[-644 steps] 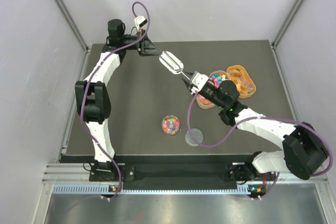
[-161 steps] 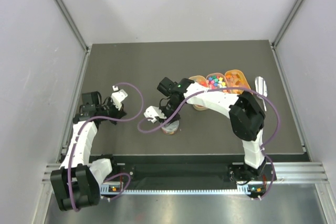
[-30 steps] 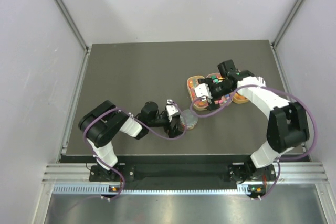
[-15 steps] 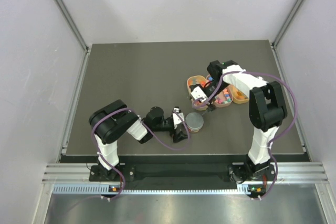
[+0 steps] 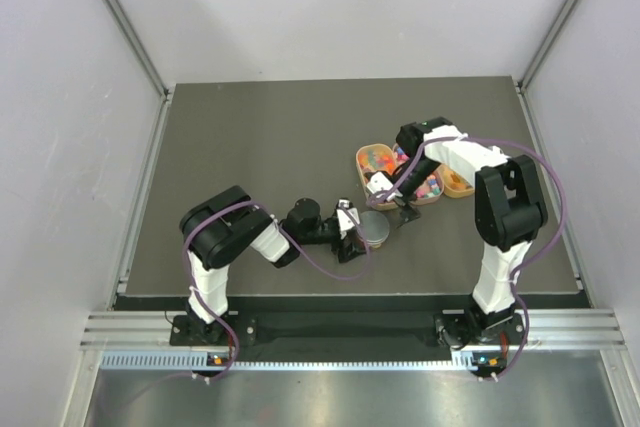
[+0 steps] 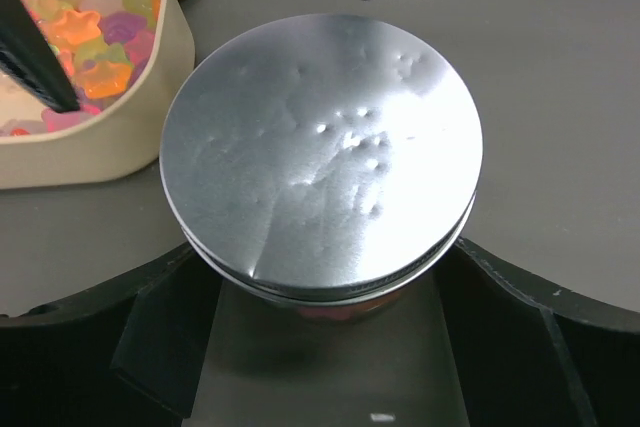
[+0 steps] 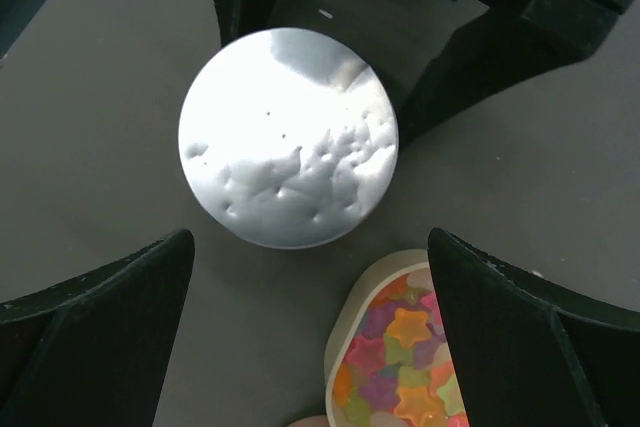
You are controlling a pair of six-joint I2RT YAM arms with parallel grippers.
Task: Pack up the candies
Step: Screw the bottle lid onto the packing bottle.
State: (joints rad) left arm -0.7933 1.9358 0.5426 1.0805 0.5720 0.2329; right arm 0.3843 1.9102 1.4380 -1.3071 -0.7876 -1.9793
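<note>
The work surface was a matte dark-grey table enclosed by plain white walls. A round jar carried a glossy, dimpled disc lid. The left gripper straddled the jar (contact could not be determined). The right gripper hung spread above the lid, holding nothing. The candies, translucent star-shaped pieces, lay in a smooth oval tan tray just beside the jar.

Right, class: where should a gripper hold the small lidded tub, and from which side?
On the tub, pinch the round side wall below the flat lid, coming in level from the side away from the tray of candies. The smooth lid top offers no hold.
</note>
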